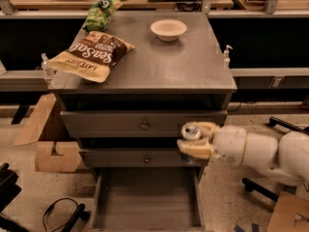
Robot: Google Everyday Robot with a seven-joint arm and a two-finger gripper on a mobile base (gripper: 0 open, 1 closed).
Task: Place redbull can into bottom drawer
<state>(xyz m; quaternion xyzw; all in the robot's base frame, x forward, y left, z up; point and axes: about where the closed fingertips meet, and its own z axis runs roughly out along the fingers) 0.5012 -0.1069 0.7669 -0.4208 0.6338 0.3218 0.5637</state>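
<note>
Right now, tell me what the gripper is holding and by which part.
The gripper holds the redbull can by its body, a finger on each side just below the silver top, above the right side of the open bottom drawer.

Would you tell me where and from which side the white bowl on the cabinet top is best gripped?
Probably by its near rim, from above: the white bowl sits upright and open, so one finger goes inside its thin wall, one outside. The gripper is low by the middle drawer, shut on the redbull can.
</note>
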